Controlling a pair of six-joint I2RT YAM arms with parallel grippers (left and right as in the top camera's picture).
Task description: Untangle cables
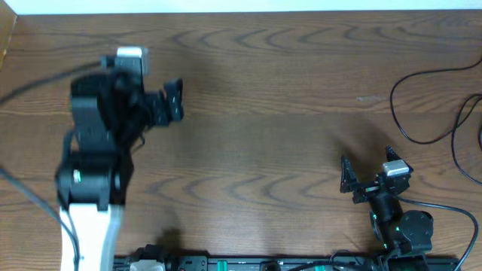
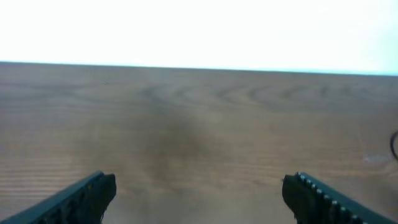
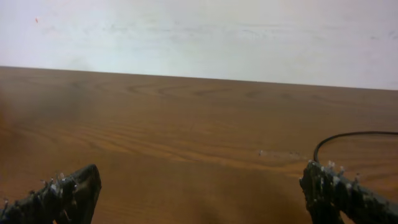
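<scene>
overhead view: the black cord (image 1: pixel 394 105) lies in loose loops on the bench (image 1: pixel 263 113) near its right edge. it is beyond and to the right of the right claw (image 1: pixel 367 167), apart from it, and well apart from the left claw (image 1: pixel 175 100). right wrist view: a curve of the cord (image 3: pixel 354 133) lies just past the right-hand finger, not touching it. both claws stand wide and hold nothing, left (image 2: pixel 199 186) and right (image 3: pixel 199 183) alike. the left arm (image 1: pixel 90 150) reaches up the left side, claw turned toward the bench middle. the right arm (image 1: pixel 407 226) sits low at the near right corner, claw pointing away and leftward. open wood spreads between the two claws and on to the far edge.
</scene>
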